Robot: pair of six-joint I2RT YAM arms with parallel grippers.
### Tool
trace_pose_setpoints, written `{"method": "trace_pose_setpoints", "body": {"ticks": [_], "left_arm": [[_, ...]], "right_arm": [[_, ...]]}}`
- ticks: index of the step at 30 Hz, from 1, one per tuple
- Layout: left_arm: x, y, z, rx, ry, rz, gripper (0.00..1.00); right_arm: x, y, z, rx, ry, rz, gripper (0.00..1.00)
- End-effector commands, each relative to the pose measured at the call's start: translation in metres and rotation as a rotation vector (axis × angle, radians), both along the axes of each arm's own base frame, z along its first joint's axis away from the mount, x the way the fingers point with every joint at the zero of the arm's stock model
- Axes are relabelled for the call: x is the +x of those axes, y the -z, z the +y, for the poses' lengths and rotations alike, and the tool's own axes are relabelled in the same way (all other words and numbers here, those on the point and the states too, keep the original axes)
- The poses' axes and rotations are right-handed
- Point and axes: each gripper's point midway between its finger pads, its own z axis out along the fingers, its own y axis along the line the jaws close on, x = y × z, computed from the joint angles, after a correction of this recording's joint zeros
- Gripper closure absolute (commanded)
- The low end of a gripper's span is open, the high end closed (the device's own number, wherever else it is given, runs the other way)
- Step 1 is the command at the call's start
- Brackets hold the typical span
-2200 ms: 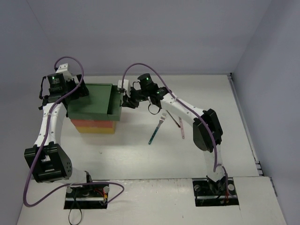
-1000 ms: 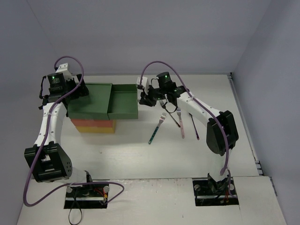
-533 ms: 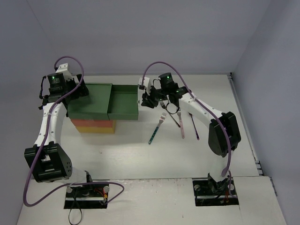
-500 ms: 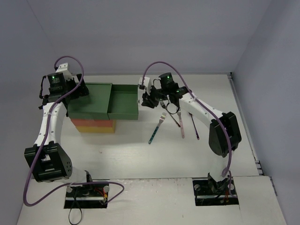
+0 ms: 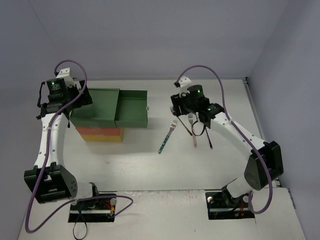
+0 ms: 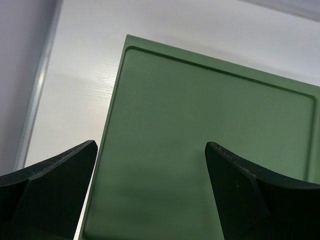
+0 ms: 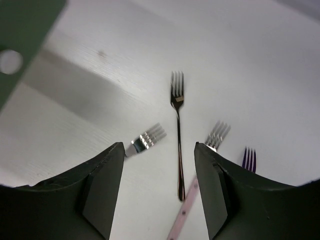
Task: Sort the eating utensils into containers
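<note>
Jaws of the right gripper [image 7: 159,165] stand spread, empty, over four slim metal forks [image 7: 177,135] in the white bench's [image 5: 125,165] middle, near the open green square drawer [image 5: 132,112]. Left gripper [image 6: 150,165] jaws gape likewise.

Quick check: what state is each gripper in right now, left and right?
Left gripper: open, empty, over the green drawer unit top.
Right gripper: open, empty, above the dark fork.
</note>
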Motion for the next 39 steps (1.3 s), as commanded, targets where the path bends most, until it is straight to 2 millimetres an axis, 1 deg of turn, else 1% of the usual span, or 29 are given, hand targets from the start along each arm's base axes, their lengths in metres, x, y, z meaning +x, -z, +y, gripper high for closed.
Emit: {"method": "trace_pose_setpoints", "body": {"ticks": [1, 3, 4, 6, 7, 9, 11, 13, 14, 16, 18, 19, 21, 23, 30, 33, 35, 37, 39], "left_arm": [[-0.038, -0.096, -0.005, 0.058, -0.02, -0.237, 0.13], [-0.055, -0.106, -0.006, 0.074, -0.029, -0.262, 0.13], [-0.068, -0.11, -0.008, 0.082, -0.029, -0.274, 0.13], [-0.086, -0.112, -0.01, 0.093, -0.039, -0.287, 0.13], [-0.098, -0.107, -0.013, 0.088, -0.039, -0.291, 0.13], [-0.123, -0.105, -0.02, 0.077, -0.04, -0.327, 0.13], [-0.135, -0.086, -0.026, 0.07, -0.029, -0.295, 0.13], [-0.14, -0.064, -0.036, 0.072, 0.01, -0.249, 0.13], [-0.143, -0.056, -0.04, 0.079, 0.026, -0.234, 0.13], [-0.152, -0.048, -0.042, 0.103, 0.032, -0.226, 0.13], [-0.159, -0.042, -0.043, 0.112, 0.031, -0.232, 0.13], [-0.161, -0.04, -0.048, 0.109, 0.051, -0.237, 0.13], [-0.165, -0.036, -0.051, 0.103, 0.06, -0.246, 0.13], [-0.167, -0.032, -0.053, 0.097, 0.07, -0.246, 0.13], [-0.173, -0.016, -0.057, 0.081, 0.08, -0.251, 0.13], [-0.173, -0.009, -0.058, 0.073, 0.077, -0.245, 0.13], [-0.172, -0.002, -0.058, 0.067, 0.077, -0.232, 0.13], [-0.172, 0.006, -0.059, 0.061, 0.076, -0.219, 0.13], [-0.172, 0.008, -0.06, 0.058, 0.079, -0.215, 0.13]], "right_arm": [[-0.002, 0.03, -0.055, 0.048, 0.36, 0.066, 0.46], [-0.008, 0.049, -0.066, 0.059, 0.414, 0.116, 0.46], [-0.01, 0.059, -0.073, 0.064, 0.444, 0.14, 0.46], [-0.012, 0.075, -0.082, 0.061, 0.487, 0.179, 0.46], [-0.013, 0.083, -0.087, 0.057, 0.509, 0.196, 0.47], [-0.012, 0.093, -0.094, 0.057, 0.537, 0.223, 0.49], [-0.009, 0.101, -0.098, 0.054, 0.556, 0.242, 0.51], [-0.007, 0.113, -0.101, 0.044, 0.565, 0.271, 0.52], [-0.006, 0.117, -0.102, 0.04, 0.567, 0.283, 0.52], [-0.004, 0.126, -0.103, 0.028, 0.567, 0.304, 0.54], [-0.004, 0.135, -0.103, 0.019, 0.565, 0.327, 0.57], [-0.004, 0.138, -0.102, 0.019, 0.562, 0.335, 0.58], [-0.004, 0.145, -0.099, 0.021, 0.554, 0.356, 0.59], [0.002, 0.148, -0.096, 0.036, 0.55, 0.35, 0.6], [0.006, 0.161, -0.099, 0.036, 0.564, 0.373, 0.62], [0.008, 0.163, -0.102, 0.032, 0.572, 0.374, 0.66], [0.009, 0.162, -0.104, 0.029, 0.562, 0.374, 0.76], [0.011, 0.16, -0.102, 0.033, 0.547, 0.369, 0.9], [0.012, 0.154, -0.1, 0.04, 0.525, 0.359, 0.99]]}}
